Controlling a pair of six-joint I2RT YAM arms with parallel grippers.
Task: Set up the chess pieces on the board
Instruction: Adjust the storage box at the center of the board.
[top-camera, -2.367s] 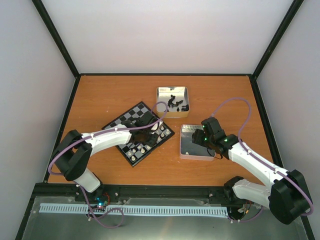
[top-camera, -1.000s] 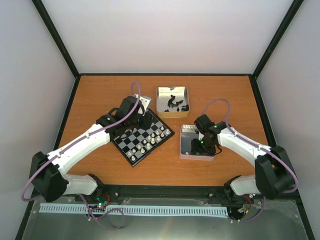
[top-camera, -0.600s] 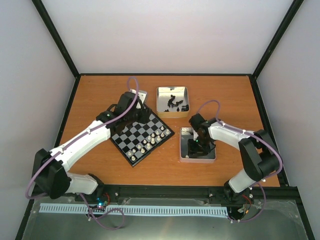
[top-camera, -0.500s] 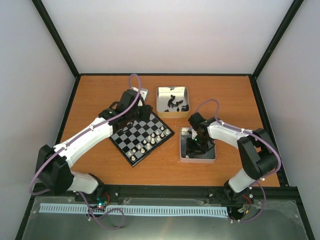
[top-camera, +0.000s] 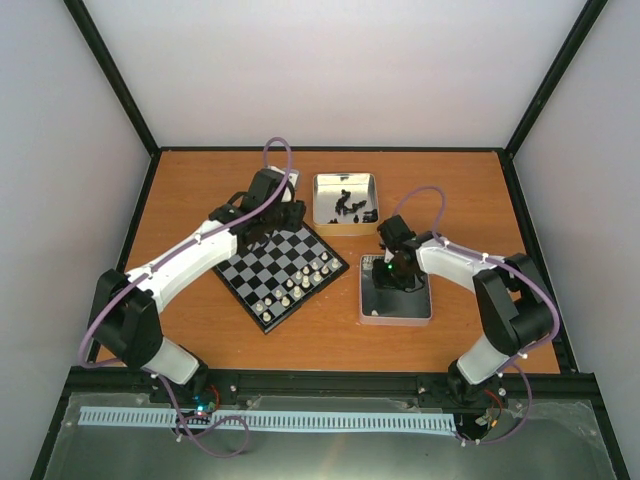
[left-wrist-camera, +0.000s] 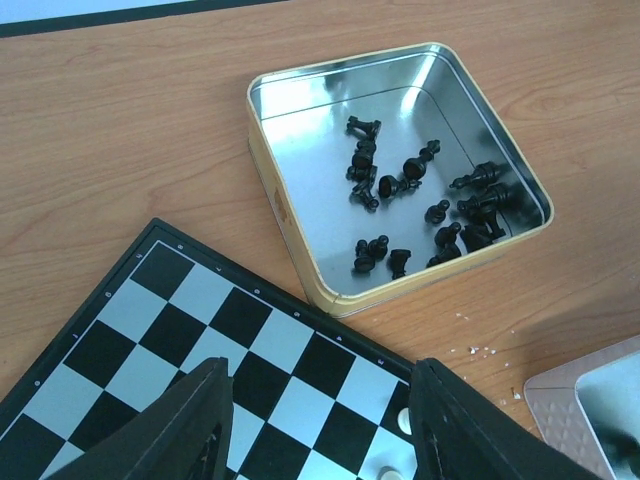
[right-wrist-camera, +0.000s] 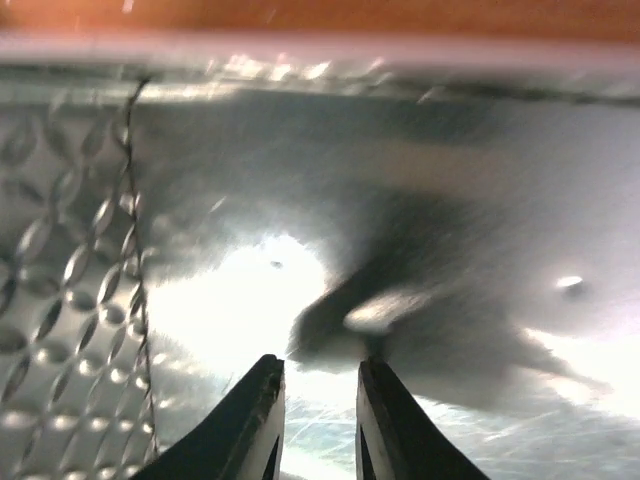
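Observation:
The board (top-camera: 262, 262) lies left of centre, turned diagonally. Several cream-white chess pieces (top-camera: 303, 284) stand along its near right side. My left gripper (top-camera: 272, 222) hovers over the board's (left-wrist-camera: 250, 370) far corner. In the left wrist view that gripper (left-wrist-camera: 320, 362) is open and empty, with two white pieces (left-wrist-camera: 400, 421) by its right finger. My right gripper (top-camera: 388, 278) reaches down into the near shiny tin (top-camera: 395, 318). Seen from its own wrist, it (right-wrist-camera: 322, 362) has the jaws a narrow gap apart with only tin floor between them. A blurred pale shape (right-wrist-camera: 385, 310) lies just past the tips.
A second tin (top-camera: 345, 231) behind the board holds several black chessmen (left-wrist-camera: 400, 185). The left wrist view shows it (left-wrist-camera: 300, 240) close to the board's far edge. A corner of the near tin (left-wrist-camera: 590, 400) shows at lower right. Black frame rails border the wooden table (top-camera: 200, 190).
My left arm swung from the board's middle to its far corner, toward the tin of black pieces. My right gripper shifted inside the near tin and its jaws narrowed.

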